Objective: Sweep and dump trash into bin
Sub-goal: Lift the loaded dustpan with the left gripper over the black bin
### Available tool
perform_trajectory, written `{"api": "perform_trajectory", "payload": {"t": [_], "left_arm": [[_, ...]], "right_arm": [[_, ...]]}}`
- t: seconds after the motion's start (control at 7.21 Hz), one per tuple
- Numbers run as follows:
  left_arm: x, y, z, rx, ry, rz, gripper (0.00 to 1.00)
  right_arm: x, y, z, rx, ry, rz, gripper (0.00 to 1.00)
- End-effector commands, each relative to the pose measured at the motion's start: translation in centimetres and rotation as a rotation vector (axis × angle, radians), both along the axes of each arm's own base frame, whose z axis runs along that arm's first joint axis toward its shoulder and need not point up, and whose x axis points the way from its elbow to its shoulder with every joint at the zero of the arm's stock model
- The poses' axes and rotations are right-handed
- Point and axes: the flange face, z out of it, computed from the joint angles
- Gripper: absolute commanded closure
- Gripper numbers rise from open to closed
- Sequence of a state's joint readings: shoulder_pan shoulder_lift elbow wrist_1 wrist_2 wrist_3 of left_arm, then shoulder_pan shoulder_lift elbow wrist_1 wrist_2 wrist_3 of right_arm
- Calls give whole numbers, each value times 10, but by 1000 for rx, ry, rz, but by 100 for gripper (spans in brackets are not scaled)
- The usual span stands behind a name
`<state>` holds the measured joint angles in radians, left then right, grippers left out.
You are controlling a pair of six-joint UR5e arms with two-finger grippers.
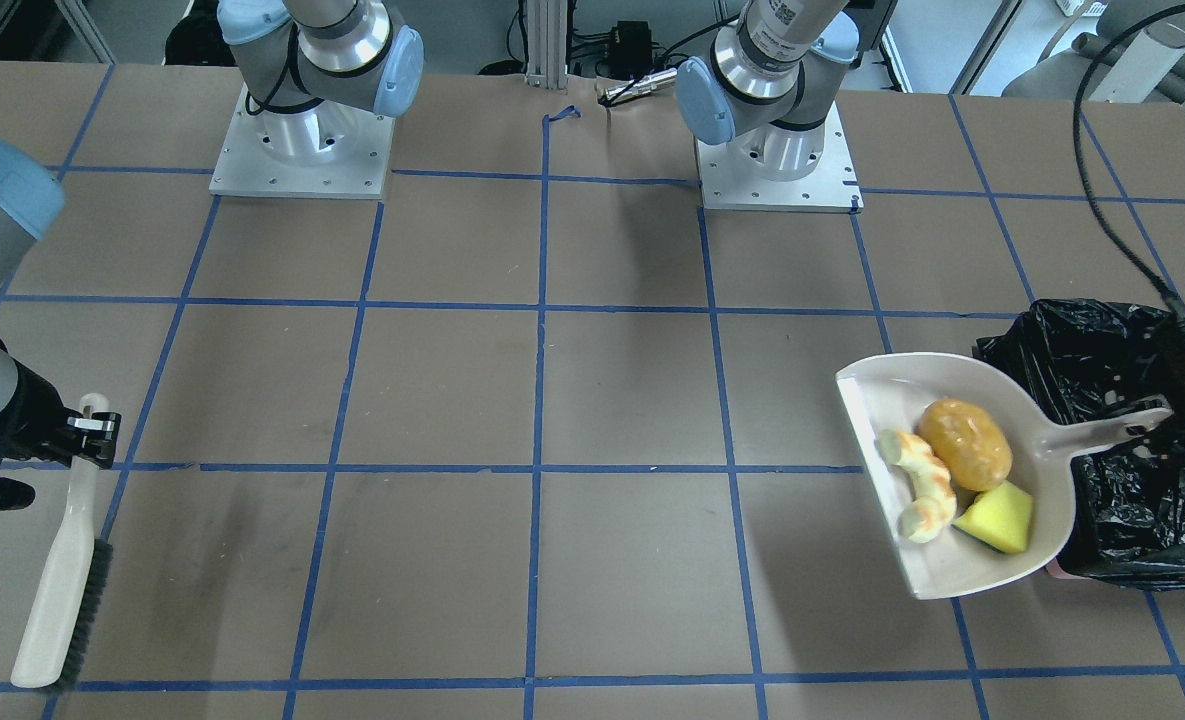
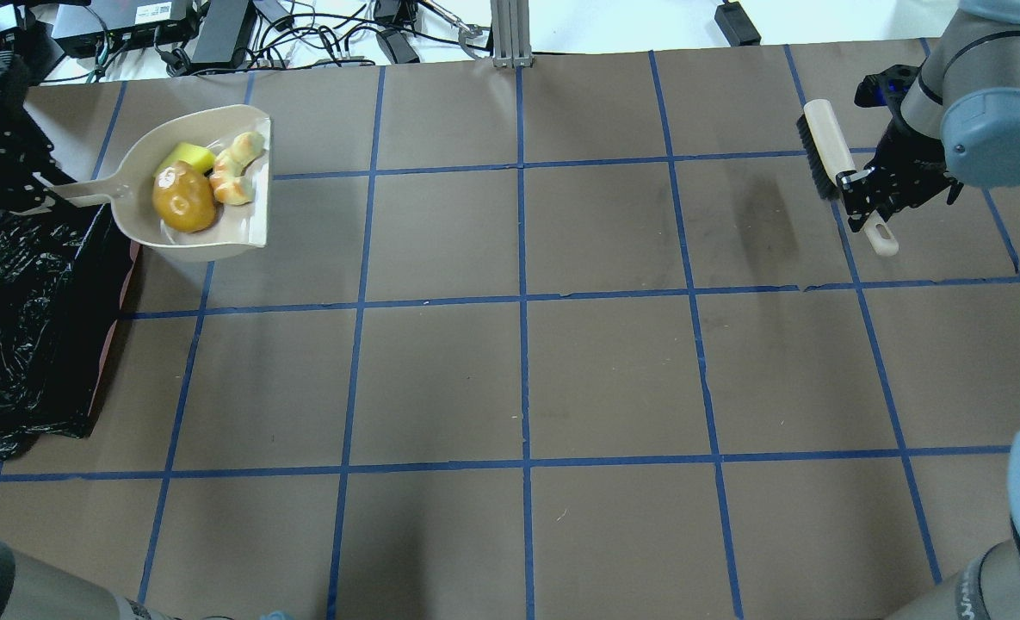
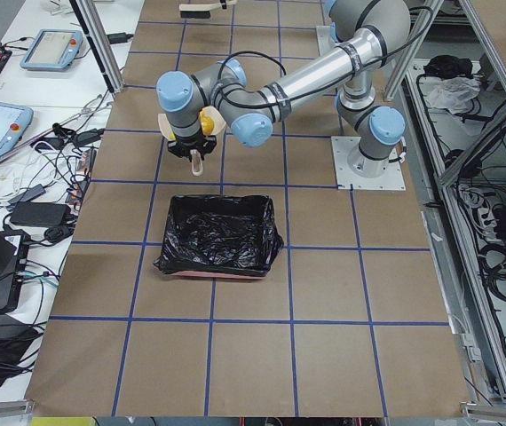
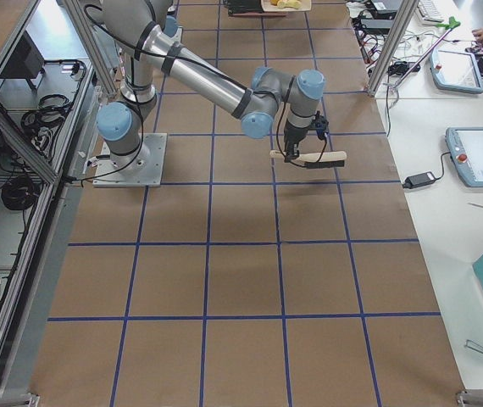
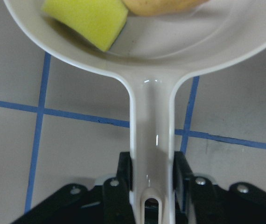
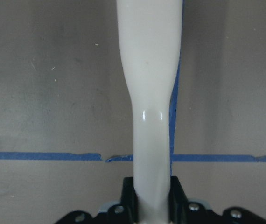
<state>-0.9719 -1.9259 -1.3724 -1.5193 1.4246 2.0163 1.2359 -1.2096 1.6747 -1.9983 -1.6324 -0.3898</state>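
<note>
At the table's [image 1: 612, 400] left end, the left tool [image 5: 152, 186] is clamped on the dustpan [image 1: 877, 400] handle, one finger on each side of the stem close to its hanging hole. The pan's mouth points toward the middle of the table, and its handle reaches back toward the bin [image 3: 213, 264].

All three bits of trash lie in the pan. The potato [image 1: 964, 443] sits deepest, nearest the handle. The bread piece [image 1: 927, 490] curves along the open lip, touching the potato. The sponge [image 1: 999, 517] is wedged against the side wall, just beside both. The left wrist view shows the sponge and a sliver of the potato above the stem.

The bin stands on the table with its black bag draped over the rim. From the left side view, the pan is just beyond the bin's inner edge and not over the opening. It is held well above the table.

At the opposite end, well apart from the pan, the right tool [image 6: 152, 196] is closed on the brush [image 1: 62, 580] handle. It grips near the handle's tip, with the dark bristles at the other end pointing away from the robot.
</note>
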Motion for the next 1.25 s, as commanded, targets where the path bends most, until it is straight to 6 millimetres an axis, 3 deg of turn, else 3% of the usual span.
{"api": "perform_trajectory", "payload": {"t": [0.0,0.28,0.55,0.69,0.83,1.11], "left_arm": [[108,33,15,-52,-37,-60,100],[188,54,13,-74,-207,-118,100],[227,58,10,-35,-432,-221,100],[236,58,4,-29,-450,-232,100],[232,61,17,-15,-484,-213,100],[210,64,37,87,-572,-168,100]], "right_arm": [[-24,4,-26,8,-6,-10,100],[-29,9,-37,25,-18,-26,100],[-24,19,-42,46,-52,-62,100],[-23,22,-42,51,-52,-66,100],[-22,26,-48,64,-56,-70,100],[-22,28,-48,64,-54,-86,100]]}}
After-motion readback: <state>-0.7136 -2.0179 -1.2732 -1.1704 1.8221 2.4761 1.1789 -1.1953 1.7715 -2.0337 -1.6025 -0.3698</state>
